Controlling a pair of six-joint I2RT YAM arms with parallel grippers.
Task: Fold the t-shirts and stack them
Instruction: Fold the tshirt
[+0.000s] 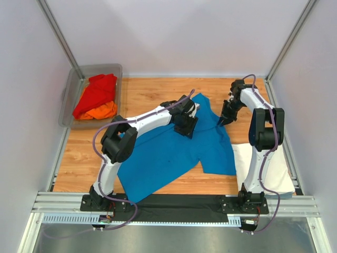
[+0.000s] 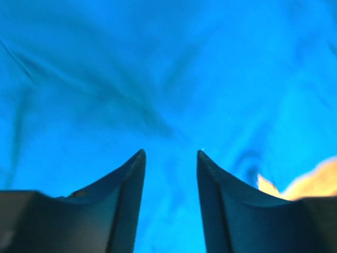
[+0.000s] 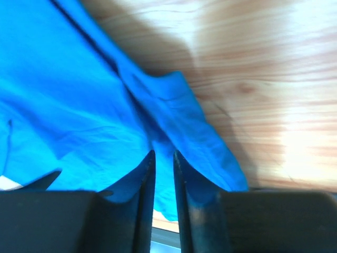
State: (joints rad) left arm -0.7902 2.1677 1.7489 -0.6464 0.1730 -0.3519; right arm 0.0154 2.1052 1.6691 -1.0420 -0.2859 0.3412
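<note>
A bright blue t-shirt (image 1: 168, 153) lies spread and rumpled across the middle of the wooden table. My left gripper (image 1: 185, 126) is low over its upper middle. In the left wrist view the left gripper (image 2: 171, 153) is open, with only blue cloth (image 2: 158, 79) beneath it. My right gripper (image 1: 223, 120) is at the shirt's right sleeve edge. In the right wrist view the right gripper (image 3: 163, 154) is nearly closed, with the blue cloth (image 3: 68, 105) beyond the fingertips and nothing pinched between the jaws. A white t-shirt (image 1: 263, 168) lies folded at the near right.
A grey see-through tub (image 1: 100, 67) at the back left holds a red t-shirt (image 1: 97, 92) on top of an orange one (image 1: 100, 112). Bare wood (image 3: 274, 79) shows right of the sleeve. White walls and metal posts enclose the table.
</note>
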